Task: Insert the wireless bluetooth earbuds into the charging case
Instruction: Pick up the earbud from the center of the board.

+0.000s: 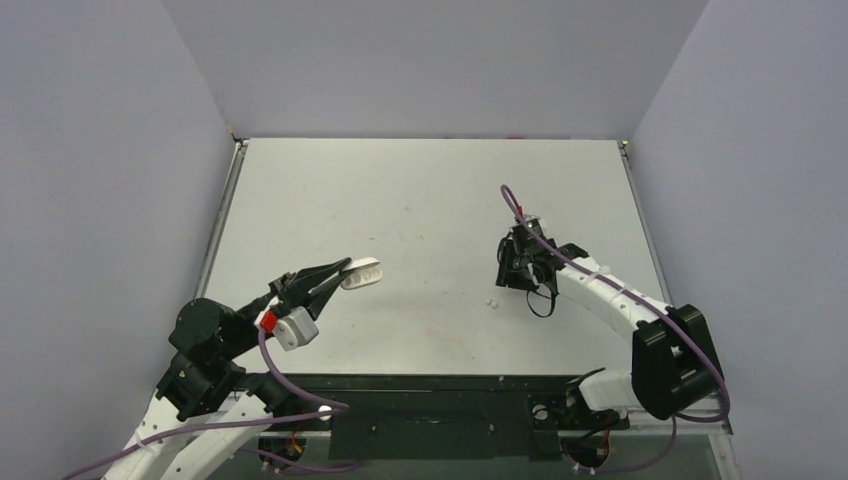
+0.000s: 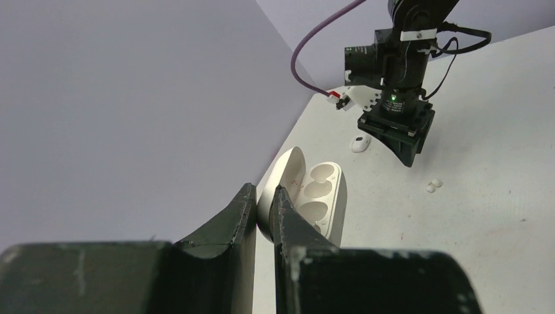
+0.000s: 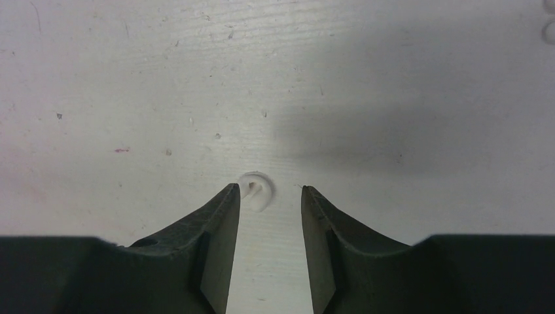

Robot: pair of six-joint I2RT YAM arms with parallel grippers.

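— Where is the charging case (image 1: 362, 273)?

— At about 9 o'clock from the middle of the table (image 1: 420, 190), seen from overhead. My left gripper (image 1: 342, 268) is clamped tight on its lid (image 2: 285, 171). The lid is swung open and pinched between my two fingers (image 2: 243, 199). The base sticks out past the tips, showing at least three rounded sockets. The base hangs well above the table.

— And your other tool?

— My right gripper (image 1: 520, 262) is at about 3 o'clock from the middle, well apart from the case and pointing down at the table at a tilt. Its jaws stand partly apart and grip nothing.

— So where is the earbud (image 3: 255, 190)?

— On the table right at my right fingertips. In the wrist view it lies at 12 o'clock from the gap and off-centre, close against the 11 o'clock finger. Bare table shows between it and the other finger.

— Any others?

— A pair of white bits (image 1: 492, 299) lies on the table at about 7 o'clock from my right gripper in the overhead view, near it but not touching. They are too small for me to tell their shape.
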